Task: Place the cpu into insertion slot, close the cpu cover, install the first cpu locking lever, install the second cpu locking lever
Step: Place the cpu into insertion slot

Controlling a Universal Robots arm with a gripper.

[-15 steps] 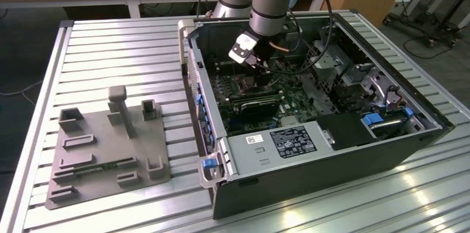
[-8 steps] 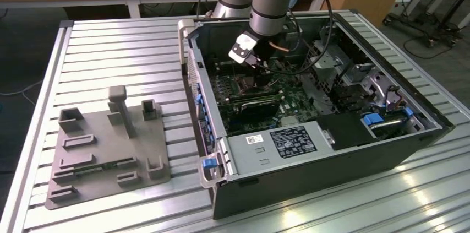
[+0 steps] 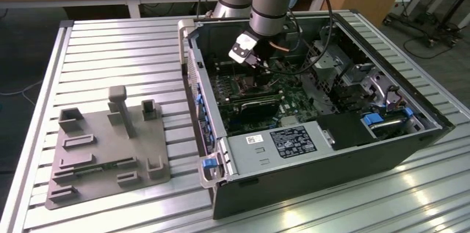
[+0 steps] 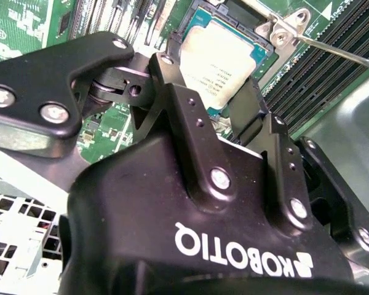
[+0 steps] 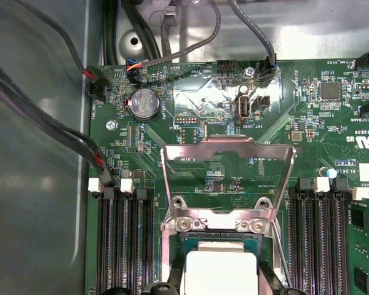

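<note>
The arm (image 3: 270,1) reaches down, its pincer (image 3: 256,69) pointing downward.

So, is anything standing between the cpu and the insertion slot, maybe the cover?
Nothing visible does. The cpu cover is swung open, away from the insertion slot, and the cpu lies right at the slot's opening, with the pincer close over it. Whether it is fully seated cannot be told.

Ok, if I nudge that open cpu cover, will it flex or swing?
Probably swing: the cpu cover looks hinged at the edge of the insertion slot. It's thin sheet metal with a big cut-out, so it may flex slightly if pushed at one corner. Its shiny surface is likely slippery.
</note>
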